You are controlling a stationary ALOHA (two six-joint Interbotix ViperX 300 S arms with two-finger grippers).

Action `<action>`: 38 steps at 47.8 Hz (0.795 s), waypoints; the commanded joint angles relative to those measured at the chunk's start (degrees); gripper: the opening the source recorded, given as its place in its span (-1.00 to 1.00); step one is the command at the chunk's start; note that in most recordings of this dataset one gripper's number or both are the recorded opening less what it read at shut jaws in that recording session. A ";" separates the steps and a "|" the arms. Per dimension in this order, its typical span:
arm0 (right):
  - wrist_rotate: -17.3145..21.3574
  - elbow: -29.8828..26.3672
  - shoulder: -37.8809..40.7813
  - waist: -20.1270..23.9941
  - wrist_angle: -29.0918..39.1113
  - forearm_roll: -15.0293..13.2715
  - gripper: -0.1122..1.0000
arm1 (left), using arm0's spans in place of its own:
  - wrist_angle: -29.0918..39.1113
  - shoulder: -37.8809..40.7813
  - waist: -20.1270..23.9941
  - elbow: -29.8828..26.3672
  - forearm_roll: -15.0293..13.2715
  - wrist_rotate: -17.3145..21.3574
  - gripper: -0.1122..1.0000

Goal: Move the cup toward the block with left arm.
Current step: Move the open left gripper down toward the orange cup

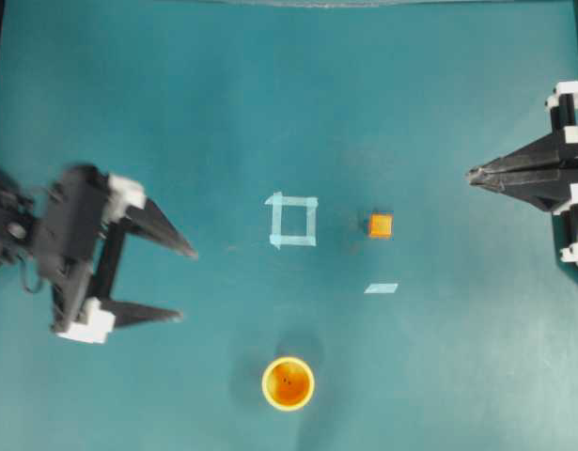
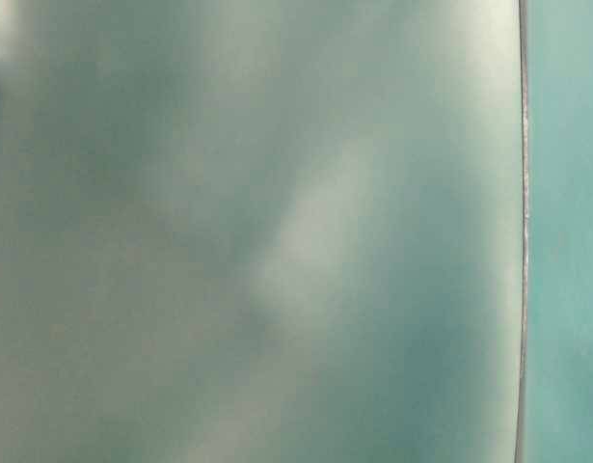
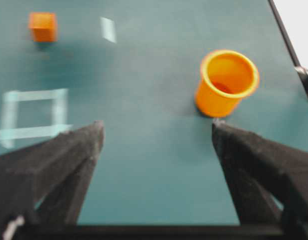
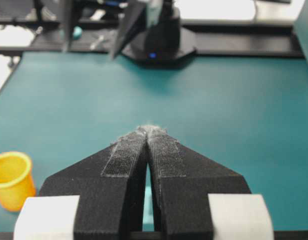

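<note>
Your teal table surface [image 1: 411, 94] fills the overhead view, and the table-level view gives you only a blurred green-grey field with a thin edge line at its right, so nothing can be read from it.

Your left arm, the long black jointed one with cables [image 1: 44, 235], enters from the left edge of the overhead view. Its black gripper with white parts [image 1: 180, 285] has its two fingers spread wide and pointing toward the middle of the table; nothing sits between them and they touch nothing. In the left wrist view the two black fingers [image 3: 58, 160] frame bare table.

At the right edge you see the other black pointed gripper with white fittings [image 1: 472, 175], its fingers pressed together to a point with nothing held; the right wrist view shows the padded tips [image 4: 146, 131] meeting.

The small round plastic cup, yellow-rimmed and orange inside [image 1: 289, 383], stands upright with its mouth up, near the bottom edge of the overhead view, well apart from the open gripper and below and to the right of it. In the left wrist view the cup [image 3: 226, 82] stands ahead of the right-hand finger.

A pale tape square outline [image 1: 293, 221] lies flat near the table's middle. The tiny orange cube [image 1: 381, 225] rests just right of it, up and right of the cup. A pale tape strip [image 1: 382, 288] lies flat roughly between cup and cube.
</note>
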 commanded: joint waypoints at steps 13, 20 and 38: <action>0.09 -1.67 0.09 0.09 -0.09 0.00 -0.81 | 1.67 15.47 -5.10 -9.14 0.09 -0.09 0.80; 0.09 -1.76 0.00 0.09 -0.09 0.00 -0.81 | 1.67 19.95 -5.98 -11.07 0.09 0.09 0.80; 0.18 -1.85 0.00 0.09 0.70 0.00 -0.81 | 0.88 28.65 -8.61 -14.41 0.09 -0.09 0.80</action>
